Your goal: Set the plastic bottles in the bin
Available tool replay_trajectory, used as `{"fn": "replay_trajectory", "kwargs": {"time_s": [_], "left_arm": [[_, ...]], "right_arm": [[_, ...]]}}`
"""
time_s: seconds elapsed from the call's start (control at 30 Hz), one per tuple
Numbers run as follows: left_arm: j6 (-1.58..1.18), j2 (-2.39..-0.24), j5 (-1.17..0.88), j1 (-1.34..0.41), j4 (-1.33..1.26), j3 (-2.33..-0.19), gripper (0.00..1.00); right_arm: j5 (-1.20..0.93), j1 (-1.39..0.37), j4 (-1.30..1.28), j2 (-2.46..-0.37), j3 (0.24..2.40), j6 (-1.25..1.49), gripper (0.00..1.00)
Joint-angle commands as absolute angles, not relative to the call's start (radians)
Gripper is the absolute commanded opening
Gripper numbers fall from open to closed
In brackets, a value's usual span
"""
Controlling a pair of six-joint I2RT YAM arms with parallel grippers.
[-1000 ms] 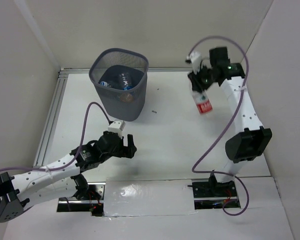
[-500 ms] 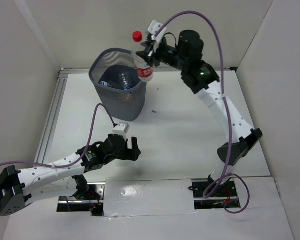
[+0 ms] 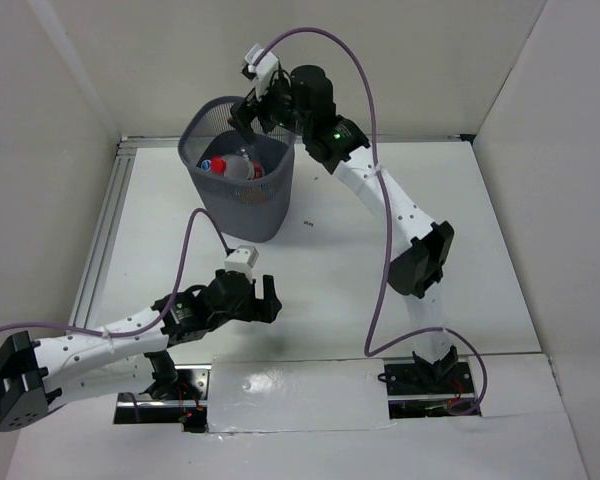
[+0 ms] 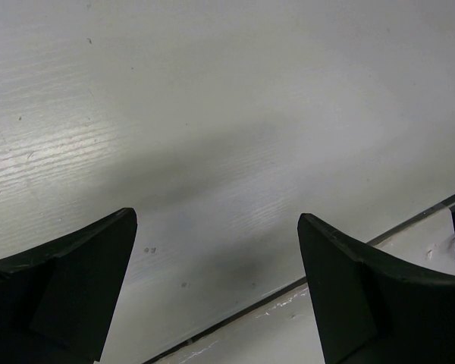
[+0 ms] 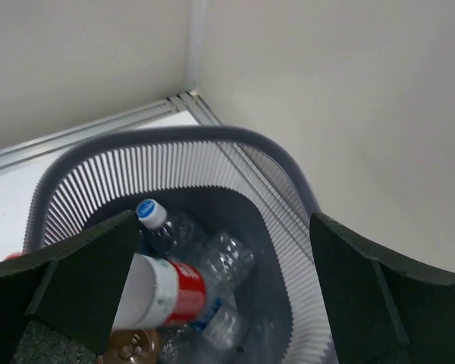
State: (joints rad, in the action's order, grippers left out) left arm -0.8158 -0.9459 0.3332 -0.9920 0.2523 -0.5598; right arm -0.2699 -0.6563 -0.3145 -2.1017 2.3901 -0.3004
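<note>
The bin stands at the back left of the table, a dark grey mesh basket. Inside it lies the red-capped, red-labelled bottle on top of other plastic bottles. My right gripper hangs open just above the bin's far rim, holding nothing. In the right wrist view I look down into the bin: the red-labelled bottle, a clear blue-capped bottle and an orange-brown bottle lie below my right gripper. My left gripper is open and empty low over bare table.
White walls close in the table on the left, back and right. A metal rail runs along the left edge. A seam in the tabletop passes under my left gripper, near the front edge.
My right arm swung from the table's right side to above the bin carrying the red-labelled bottle, then opened. The bottle now lies in the bin. The left arm shifted slightly.
</note>
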Motion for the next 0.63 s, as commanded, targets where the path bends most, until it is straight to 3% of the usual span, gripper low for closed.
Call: {"fn": "replay_trajectory", "kwargs": {"time_s": [0.0,0.2,0.4,0.6], "left_arm": [[-0.816,-0.905,0.362,-0.988,0.262,-0.595,1.0],[-0.726,-0.85,0.362,-0.931,0.262,-0.623,1.0],[-0.657,-0.83,0.289,-0.793,0.275,-0.653,1.0],[-0.611,-0.83,0.235,-0.675,0.302,-0.709,1.0]], "right_arm": [[-0.131,-0.609,-0.435,-2.036,2.523,-0.235,1.0],[-0.135,-0.378,-0.554,-1.774,2.16,-0.108,1.0],[0.096,-0.336,-0.66,-1.462,1.693,-0.107,1.0],[0.066,-0.241,-0.586,-1.11,1.211,-0.069,1.0]]}}
